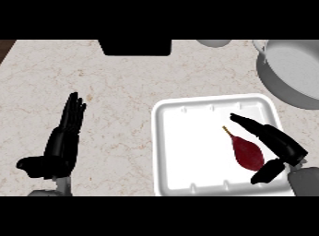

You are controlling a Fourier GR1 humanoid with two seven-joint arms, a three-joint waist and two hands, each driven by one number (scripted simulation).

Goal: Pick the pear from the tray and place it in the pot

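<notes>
Nearest, the right hand (279, 146) sits open over the white tray's (189, 138) right edge, fingers and thumb flanking the dark red pear (247, 153) lying there, the left hand (62, 140) rests open toward the counter's (121, 83) left edge, and the grey pot (299, 73) stands at its far right corner.

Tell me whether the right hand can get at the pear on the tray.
Likely yes: the right hand is open right beside the pear, which lies bare on the white tray with nothing between them.

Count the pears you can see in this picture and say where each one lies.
1. The dark red pear lies in the white tray, towards its right side, stem pointing up-left, beside the open right hand. Nothing suggests another, though the pot's inside is only partly in view.
</notes>
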